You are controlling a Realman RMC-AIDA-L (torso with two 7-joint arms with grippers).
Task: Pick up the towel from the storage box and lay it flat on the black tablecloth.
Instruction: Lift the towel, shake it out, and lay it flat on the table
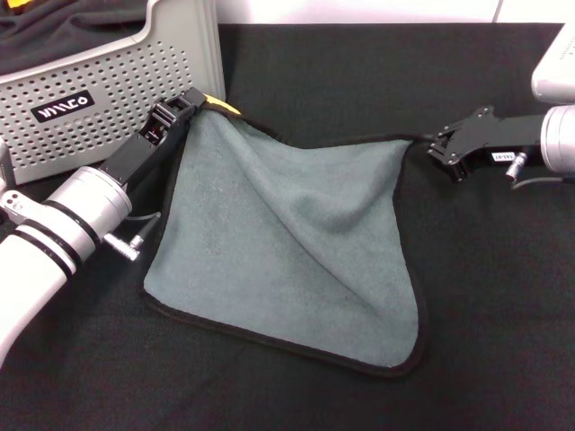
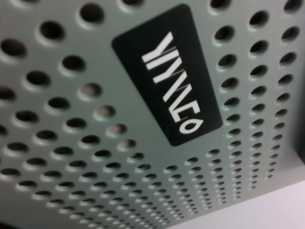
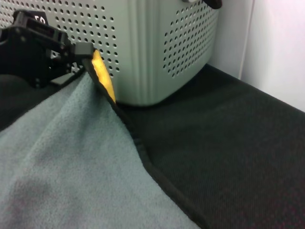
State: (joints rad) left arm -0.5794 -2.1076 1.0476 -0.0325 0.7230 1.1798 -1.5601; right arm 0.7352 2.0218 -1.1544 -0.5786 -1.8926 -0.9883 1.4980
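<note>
- The towel [image 1: 287,242] lies spread on the black tablecloth [image 1: 485,314] in the middle of the head view, grey-green side up, with a diagonal fold running from its upper left toward its lower right.
- The left claw [image 1: 190,101], in the upper left of the head view, is pinching the towel's upper left corner, where a bit of the yellow-orange reverse shows, right beside the storage box [image 1: 108,99].
- The right claw [image 1: 437,146], at the right of the head view, is at the towel's upper right corner; it grips the edge.
- The storage box stands on the table in the upper left corner, with a dark cloth [image 1: 63,27] inside it.
- The left wrist view is filled by the box's perforated wall and its black label [image 2: 169,76].
</note>
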